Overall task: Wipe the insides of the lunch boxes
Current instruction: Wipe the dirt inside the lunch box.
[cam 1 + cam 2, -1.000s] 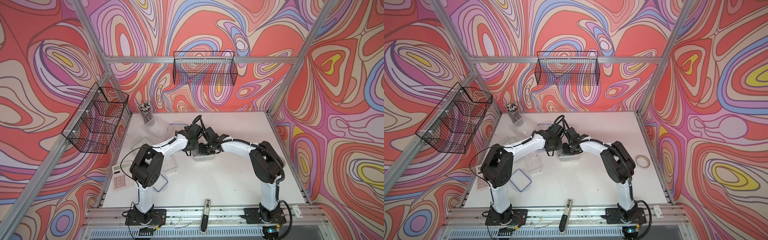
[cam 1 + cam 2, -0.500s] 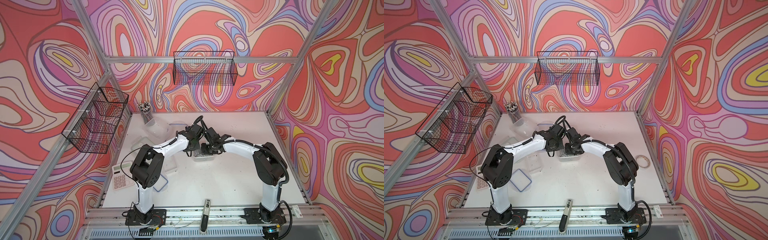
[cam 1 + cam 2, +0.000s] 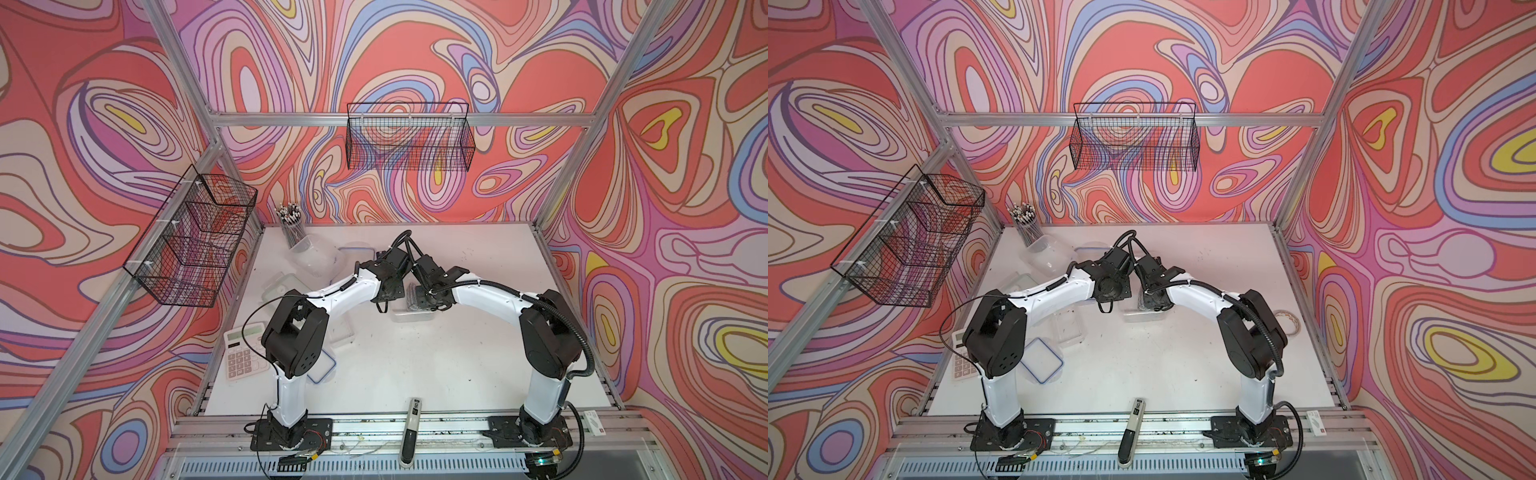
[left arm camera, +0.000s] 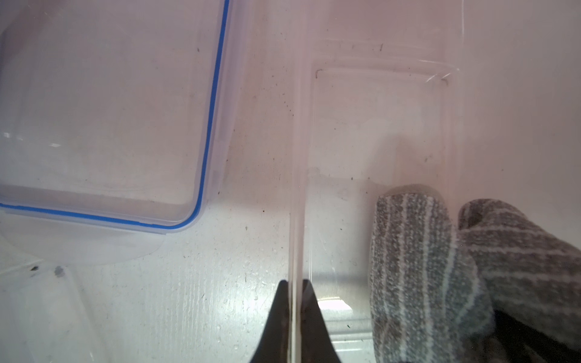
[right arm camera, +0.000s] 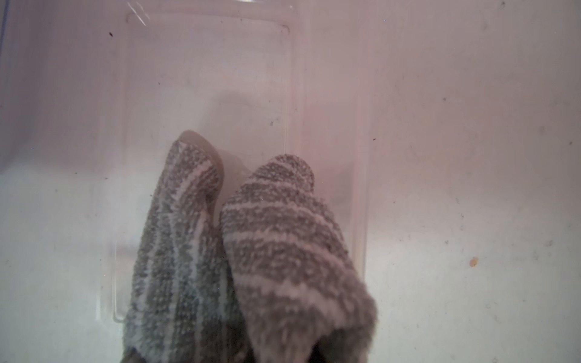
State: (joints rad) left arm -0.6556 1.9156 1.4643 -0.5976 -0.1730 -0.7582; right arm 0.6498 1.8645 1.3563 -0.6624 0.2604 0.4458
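Here, the small clear plastic rectangular tub (image 4: 377, 125) sat mid-table, its wall pinched in the closed left gripper (image 4: 294, 283). The right gripper (image 3: 429, 291), clamped shut on the grey striped cloth (image 5: 251, 235), had shifted only slightly inside the tub, so wiping appeared under way.

Nothing can be read — the calculator (image 3: 242, 354) keys and the small white tag (image 3: 595, 422) are too blurred.

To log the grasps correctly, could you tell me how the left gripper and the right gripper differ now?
The left gripper pinches the clear wall of the lunch box; the right gripper clutches the grey striped cloth. The left gripper shows bare; the right gripper is wrapped in cloth inside the box. Both are shut, at the same box.
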